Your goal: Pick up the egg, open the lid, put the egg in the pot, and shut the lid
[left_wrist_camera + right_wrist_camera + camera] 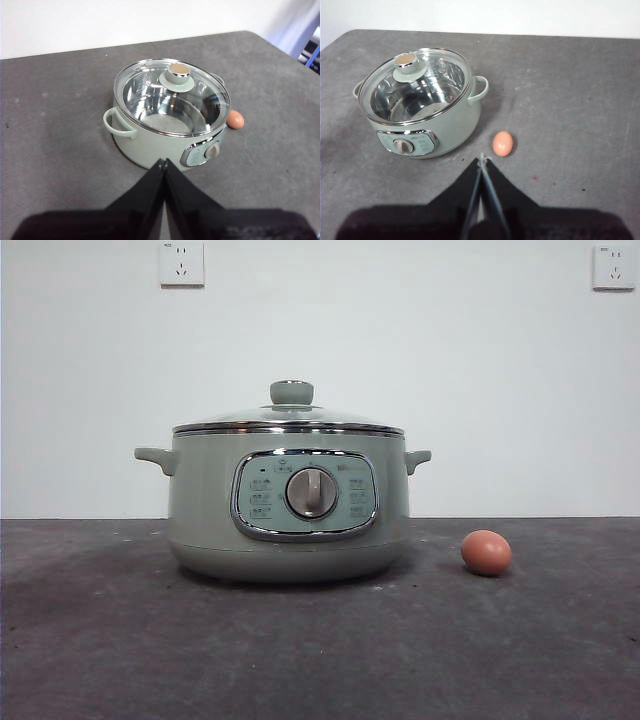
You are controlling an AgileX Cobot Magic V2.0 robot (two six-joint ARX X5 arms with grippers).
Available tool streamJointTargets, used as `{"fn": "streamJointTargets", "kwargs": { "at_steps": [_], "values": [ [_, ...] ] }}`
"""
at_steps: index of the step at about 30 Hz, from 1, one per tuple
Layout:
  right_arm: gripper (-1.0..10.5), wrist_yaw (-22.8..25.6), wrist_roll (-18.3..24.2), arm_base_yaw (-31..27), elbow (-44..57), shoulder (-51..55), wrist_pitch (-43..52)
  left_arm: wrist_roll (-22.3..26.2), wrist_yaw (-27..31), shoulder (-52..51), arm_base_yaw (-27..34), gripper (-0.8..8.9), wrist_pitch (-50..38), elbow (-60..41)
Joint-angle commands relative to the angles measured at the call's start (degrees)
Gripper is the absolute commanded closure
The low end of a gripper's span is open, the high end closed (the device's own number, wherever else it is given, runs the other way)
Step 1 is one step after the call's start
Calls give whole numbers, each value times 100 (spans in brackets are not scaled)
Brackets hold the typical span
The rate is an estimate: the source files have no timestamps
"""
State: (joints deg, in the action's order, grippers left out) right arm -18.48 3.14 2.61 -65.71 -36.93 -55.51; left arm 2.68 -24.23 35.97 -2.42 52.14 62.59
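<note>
While the front view hides both arms, the wrist views show the left claw [163, 162] and right claw [481, 159] pressed together above the bench [100, 640]; the egg [486, 552] lies beside the lidded pot [290, 510].

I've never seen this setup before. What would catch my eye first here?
The big sage-green pot stands mid-table, its glass lid closed on top. A small reddish-brown egg lies on the dark table beside it, apart from it. Two wall sockets sit high on the wall behind.
</note>
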Motion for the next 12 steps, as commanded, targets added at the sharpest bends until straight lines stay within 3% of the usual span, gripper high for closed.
{"fn": "streamJointTargets", "kwargs": {
  "at_steps": [1,6,7,10,11,12],
  "values": [
    [957,-17,181,0,-151,-46,-20,208,-22,66,7,820,50,70],
    [892,-17,179,0,-229,-81,-22,197,-26,181,7,765,55,85],
    [816,-17,179,0,-229,-83,-22,179,-31,203,7,681,55,85],
    [440,-17,153,0,-229,-114,-31,103,-251,251,7,154,52,96],
    [339,-15,131,0,-229,-118,-35,50,-337,271,7,57,42,105],
    [295,-13,98,0,-229,-125,-37,39,-372,291,7,47,46,122]
  ]
}}
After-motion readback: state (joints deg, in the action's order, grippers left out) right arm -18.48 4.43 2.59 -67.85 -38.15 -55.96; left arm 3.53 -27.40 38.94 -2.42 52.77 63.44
